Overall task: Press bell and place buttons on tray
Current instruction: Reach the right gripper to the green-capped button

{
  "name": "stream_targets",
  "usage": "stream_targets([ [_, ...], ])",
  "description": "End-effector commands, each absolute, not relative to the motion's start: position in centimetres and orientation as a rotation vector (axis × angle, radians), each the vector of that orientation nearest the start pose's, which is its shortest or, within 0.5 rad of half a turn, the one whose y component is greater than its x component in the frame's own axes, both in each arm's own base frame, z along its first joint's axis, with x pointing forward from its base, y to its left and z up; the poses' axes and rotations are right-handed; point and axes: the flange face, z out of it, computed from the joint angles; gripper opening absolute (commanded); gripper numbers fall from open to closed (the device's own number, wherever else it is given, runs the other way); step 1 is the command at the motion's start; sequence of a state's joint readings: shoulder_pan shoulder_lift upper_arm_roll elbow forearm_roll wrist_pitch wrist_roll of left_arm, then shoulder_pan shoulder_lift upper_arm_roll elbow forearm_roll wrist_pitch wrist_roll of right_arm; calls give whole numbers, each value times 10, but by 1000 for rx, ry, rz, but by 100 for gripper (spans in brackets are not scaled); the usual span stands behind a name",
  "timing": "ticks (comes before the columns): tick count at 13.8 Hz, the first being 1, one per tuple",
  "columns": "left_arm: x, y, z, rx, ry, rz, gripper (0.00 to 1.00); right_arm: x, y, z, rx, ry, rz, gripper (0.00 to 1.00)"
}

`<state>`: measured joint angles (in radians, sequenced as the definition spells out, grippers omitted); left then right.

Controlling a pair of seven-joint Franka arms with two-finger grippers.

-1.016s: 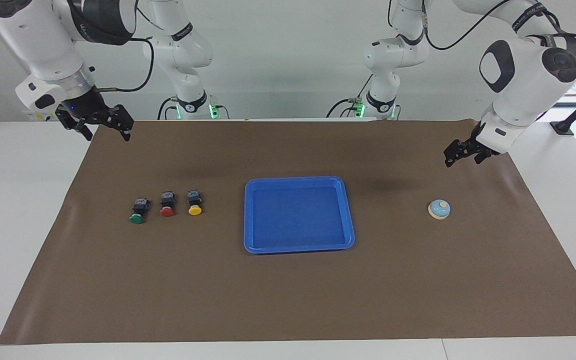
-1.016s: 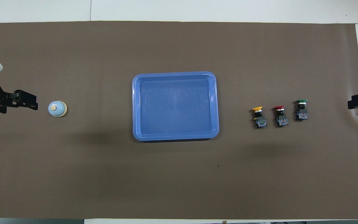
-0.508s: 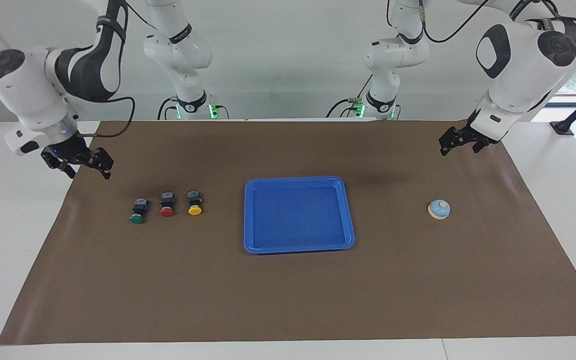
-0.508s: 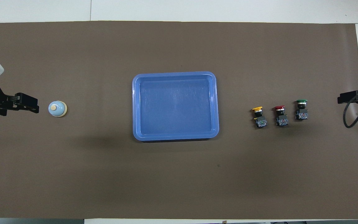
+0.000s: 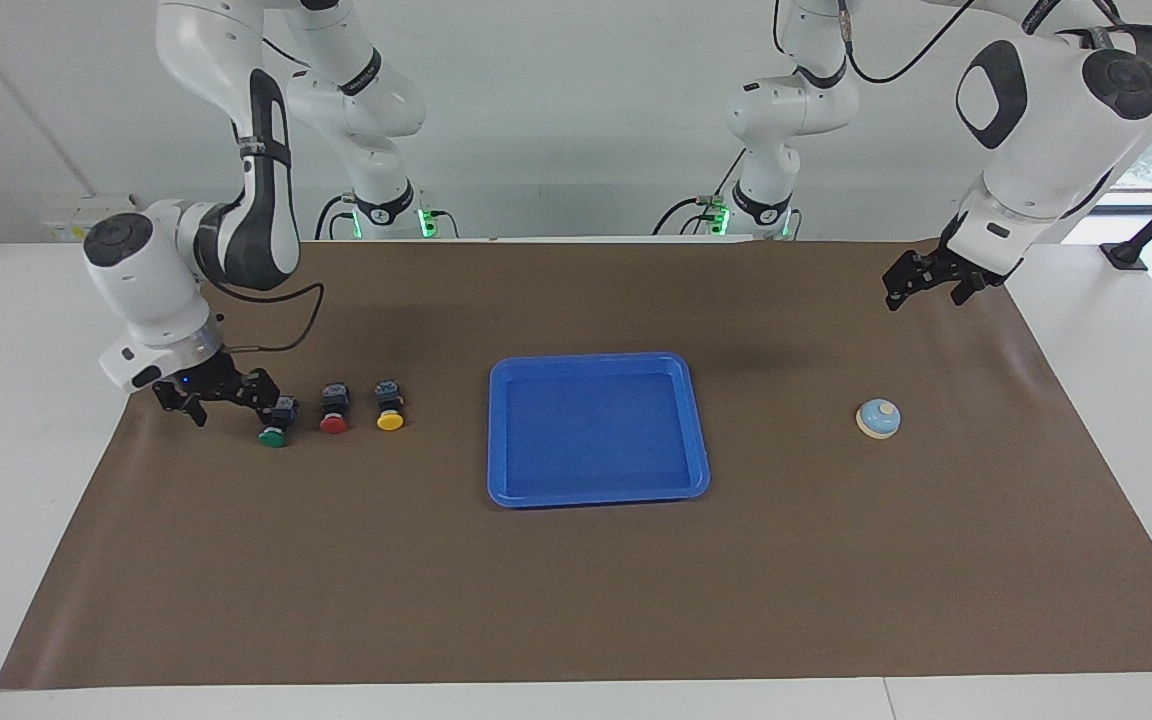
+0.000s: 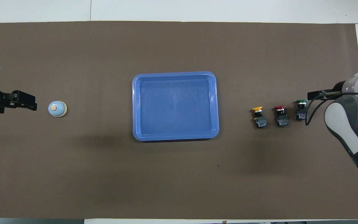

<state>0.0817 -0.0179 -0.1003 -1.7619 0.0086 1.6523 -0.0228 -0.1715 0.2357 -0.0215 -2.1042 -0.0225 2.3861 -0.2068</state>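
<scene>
The bell stands on the mat toward the left arm's end; it also shows in the overhead view. The blue tray lies empty at mid-table, also in the overhead view. The green button, red button and yellow button lie in a row toward the right arm's end. My right gripper is open and low, right beside the green button, with one finger close to its black body. My left gripper is open, raised above the mat near the bell.
A brown mat covers most of the white table. The two arm bases stand at the robots' edge. The right arm's black cable hangs over the mat near the buttons.
My right arm has swung down from high over the mat's corner to just beside the green button. My left gripper has risen a little and stayed near the bell.
</scene>
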Motion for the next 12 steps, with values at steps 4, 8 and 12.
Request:
stream_targets([
  [4, 541, -21, 556, -3122, 30, 163, 100, 556, -106, 308, -3146, -163, 43, 100],
  [8, 543, -22, 555, -3125, 32, 141, 100, 548, -95, 297, -3138, -192, 75, 100],
  [12, 543, -21, 555, -3124, 20, 146, 100, 544, -95, 290, -3131, -221, 101, 77],
])
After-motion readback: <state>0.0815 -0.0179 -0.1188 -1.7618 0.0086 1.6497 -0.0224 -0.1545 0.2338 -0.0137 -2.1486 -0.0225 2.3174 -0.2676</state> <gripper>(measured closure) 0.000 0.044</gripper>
